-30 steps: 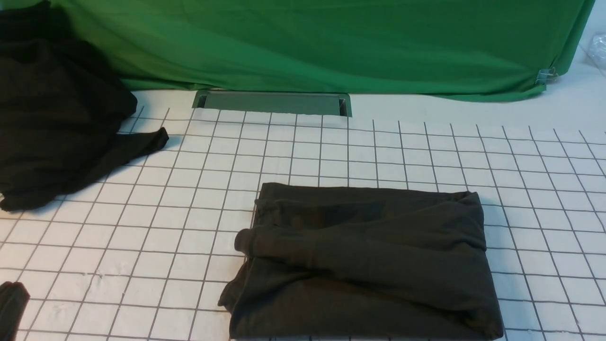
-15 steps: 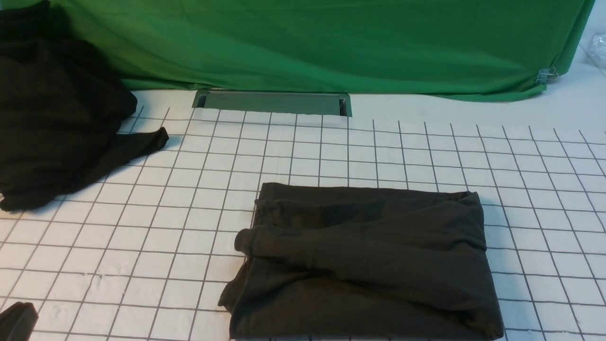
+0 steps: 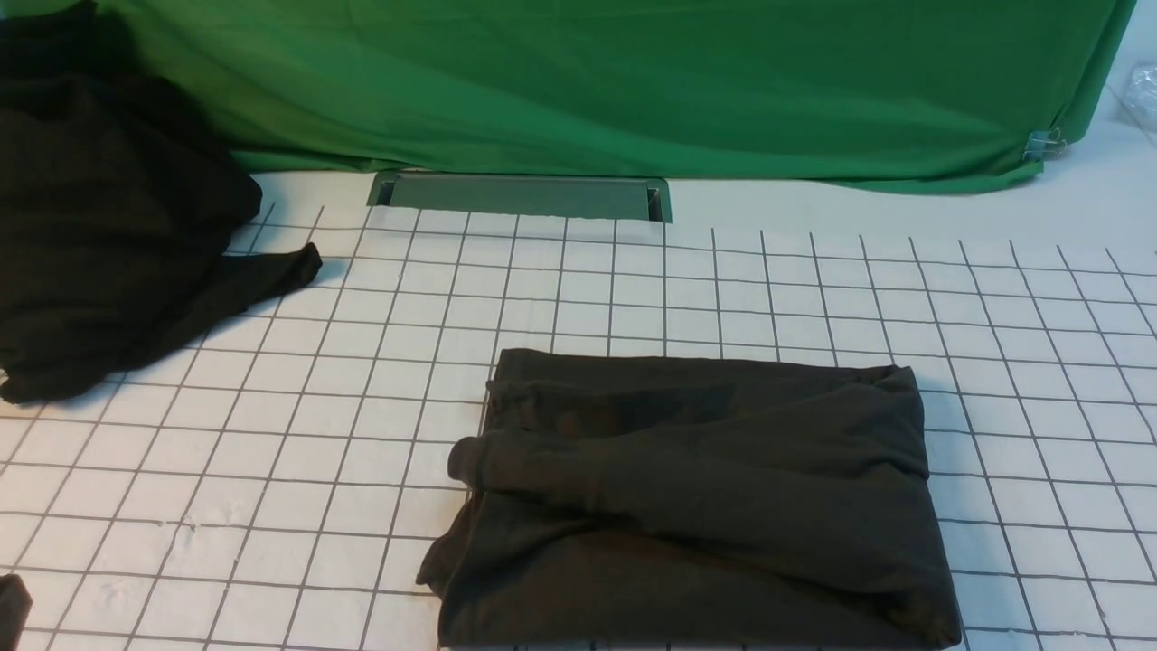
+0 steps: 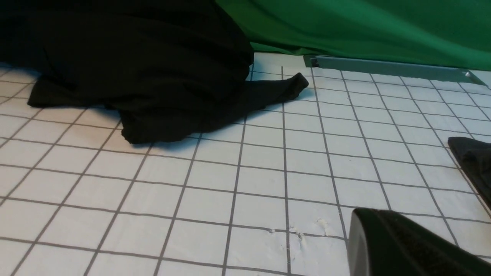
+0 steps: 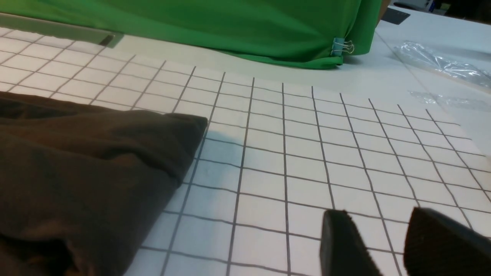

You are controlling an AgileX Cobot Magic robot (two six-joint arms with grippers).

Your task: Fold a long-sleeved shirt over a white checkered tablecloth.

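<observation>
The right claw (image 5: 387,245) hovers part open and empty, clear of the folded shirt (image 3: 696,506) just beside it on the tablecloth (image 3: 813,298). The left claw (image 4: 399,245) is closed, empty, likely parked because folding looks finished.

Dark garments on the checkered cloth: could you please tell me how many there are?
2: the folded long-sleeved shirt near the front centre, and a blacker heap at the far left. More could be hidden inside that heap.
</observation>
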